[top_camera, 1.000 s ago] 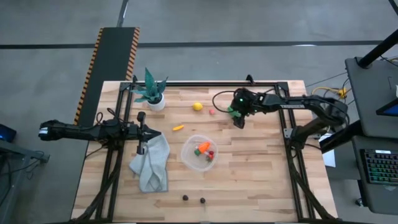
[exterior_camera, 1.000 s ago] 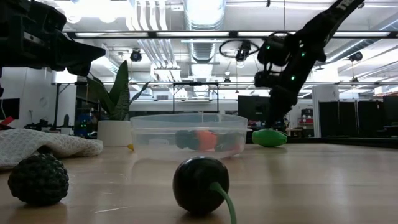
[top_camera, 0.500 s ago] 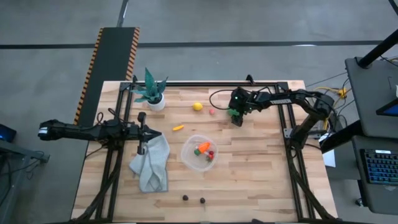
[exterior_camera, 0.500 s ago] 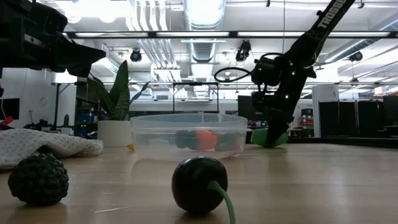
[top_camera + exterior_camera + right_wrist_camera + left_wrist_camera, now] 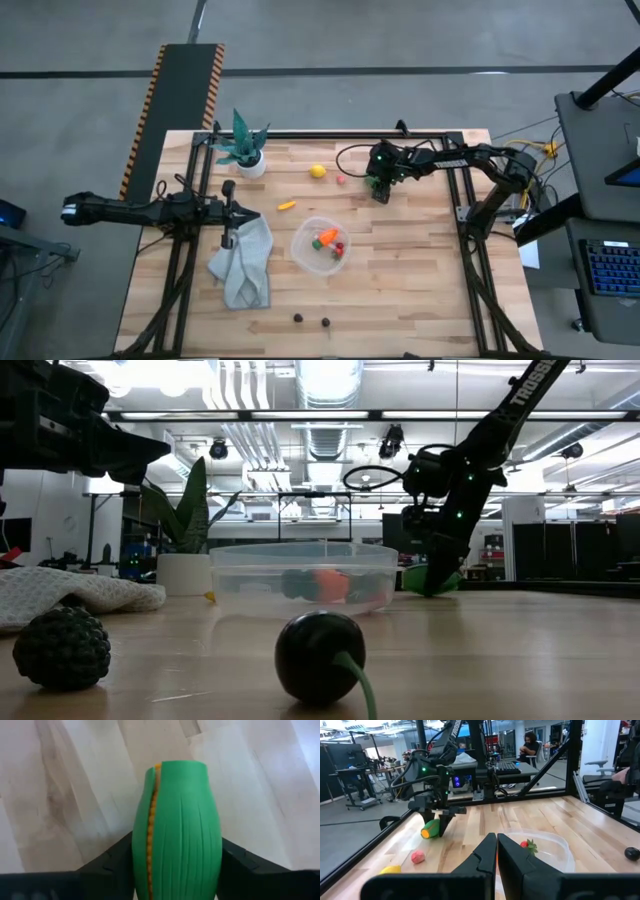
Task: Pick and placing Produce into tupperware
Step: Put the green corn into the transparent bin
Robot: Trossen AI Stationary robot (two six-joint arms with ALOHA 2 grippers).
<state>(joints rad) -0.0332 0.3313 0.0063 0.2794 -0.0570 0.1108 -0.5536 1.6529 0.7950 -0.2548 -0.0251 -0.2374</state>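
Over the last second the right gripper (image 5: 379, 190) has dropped from a raised pose to the tabletop at the upper right of the high view and now straddles the green oval (image 5: 176, 830). In the right wrist view its two dark fingers (image 5: 112, 865) press against the oval's flanks, so the grip looks clamped on it, though the piece seems to rest on the wood, not yet lifted. That suggests the pick is just completing and the carry to the tupperware (image 5: 321, 246), at the centre of the high view, comes next.

The tupperware already holds the orange carrot (image 5: 326, 236) and a red piece (image 5: 339, 247). The yellow lemon (image 5: 317, 171) and a small pink piece (image 5: 341, 180) lie left of the right gripper; another small orange piece (image 5: 286, 206) lies nearer the middle. Two dark pieces (image 5: 298, 318) sit near the lower edge.

The left gripper (image 5: 227, 238) waits at centre left over the grey-green cloth (image 5: 245, 262), fingers together in its own wrist view.

From above, the oval is almost wholly hidden under the right gripper, and the container's contents are too small to identify fully.
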